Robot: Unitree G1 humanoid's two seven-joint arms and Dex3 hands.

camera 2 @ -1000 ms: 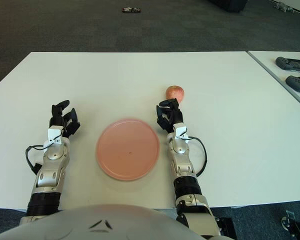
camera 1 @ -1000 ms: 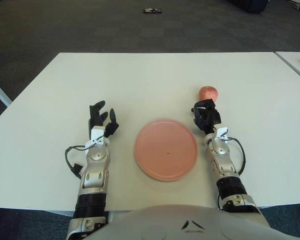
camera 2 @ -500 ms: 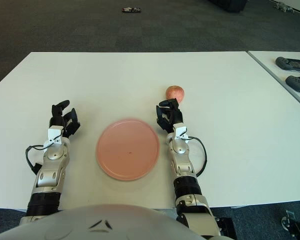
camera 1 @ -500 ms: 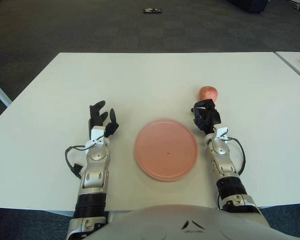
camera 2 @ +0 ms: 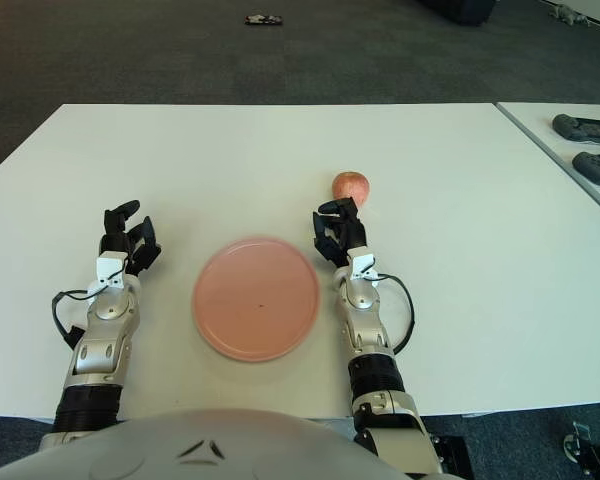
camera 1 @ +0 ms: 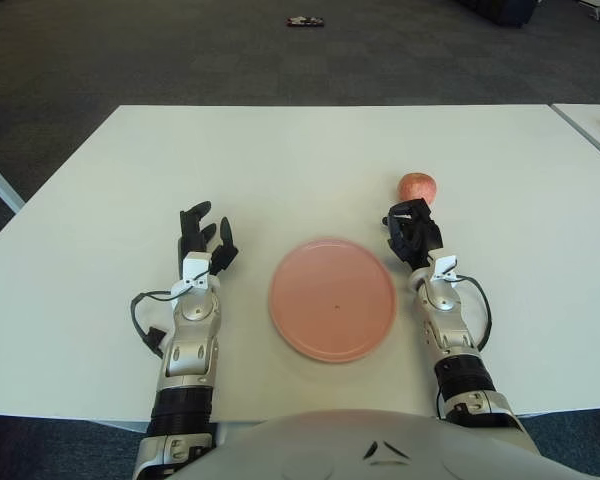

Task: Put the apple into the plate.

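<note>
A red-yellow apple [camera 1: 417, 186] sits on the white table, beyond and right of the pink plate [camera 1: 332, 298], which has nothing in it. My right hand [camera 1: 411, 231] is right in front of the apple, between it and the plate's right rim, its dark fingers loosely spread and holding nothing. The fingertips overlap the apple's near edge in view. On the other side of the plate my left hand [camera 1: 202, 238] shows with its fingers spread, idle.
The white table [camera 1: 280, 160] stretches far back behind the apple. A second table [camera 2: 580, 130] at the right carries two dark devices [camera 2: 586, 128]. A small dark object [camera 1: 304, 21] lies on the carpet far behind.
</note>
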